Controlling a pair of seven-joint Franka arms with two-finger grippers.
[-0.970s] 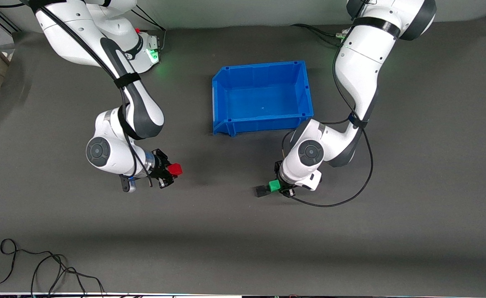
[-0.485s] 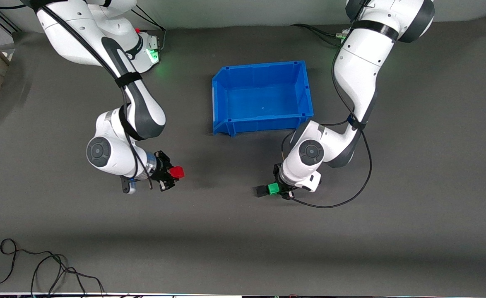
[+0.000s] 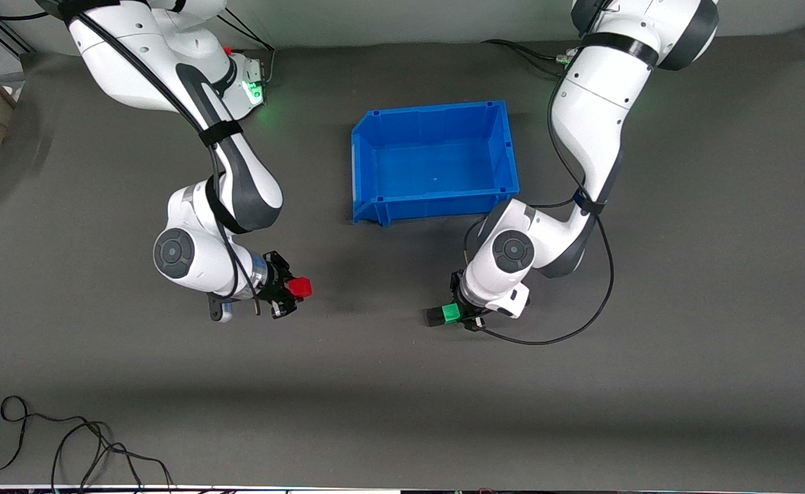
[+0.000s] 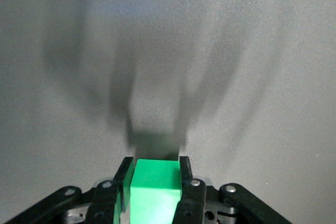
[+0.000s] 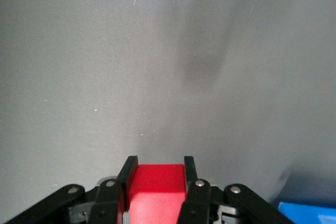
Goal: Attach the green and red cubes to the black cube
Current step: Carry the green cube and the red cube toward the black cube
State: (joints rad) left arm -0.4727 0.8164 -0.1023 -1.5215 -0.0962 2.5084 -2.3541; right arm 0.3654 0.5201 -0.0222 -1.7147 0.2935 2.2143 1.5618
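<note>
My left gripper is shut on the bright green cube, low over the table nearer the front camera than the blue bin. The black cube touches the green cube's face toward the right arm's end. In the left wrist view the green cube fills the gap between the fingertips, and the black cube is hidden. My right gripper is shut on the bright red cube, toward the right arm's end of the table. The red cube also shows in the right wrist view.
The open blue bin stands in the table's middle, farther from the front camera than both grippers. Bare grey mat lies between the red cube and the black cube. Loose black cables lie at the front edge toward the right arm's end.
My right gripper has carried the red cube a little toward the left arm's end. The green cube in my left gripper has stayed against the black cube.
</note>
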